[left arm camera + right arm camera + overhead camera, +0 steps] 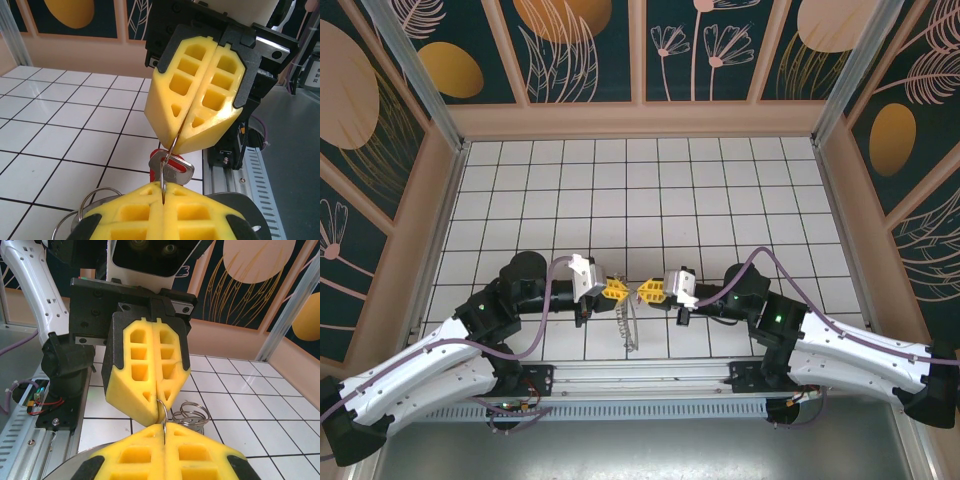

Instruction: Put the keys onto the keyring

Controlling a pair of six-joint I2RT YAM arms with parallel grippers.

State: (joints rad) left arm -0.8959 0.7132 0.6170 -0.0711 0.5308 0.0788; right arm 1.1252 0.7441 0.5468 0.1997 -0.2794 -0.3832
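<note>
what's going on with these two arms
Both arms hold one thing between them: the left gripper and the right gripper are each shut on the thin wire of the keyring, held above the tiled table. The silver key and the red key hang at the wire between the two grippers, and silver loops dangle below.

We counted two arms, a left arm (430,370) and a right arm (865,345). There were two end effectors, the left end effector (615,291) and the right end effector (647,292), each with two yellow fingers (200,85). We saw one keyring (628,322) and two keys, one silver and one red. The silver loops (192,414) were several, too tangled to count.
</note>
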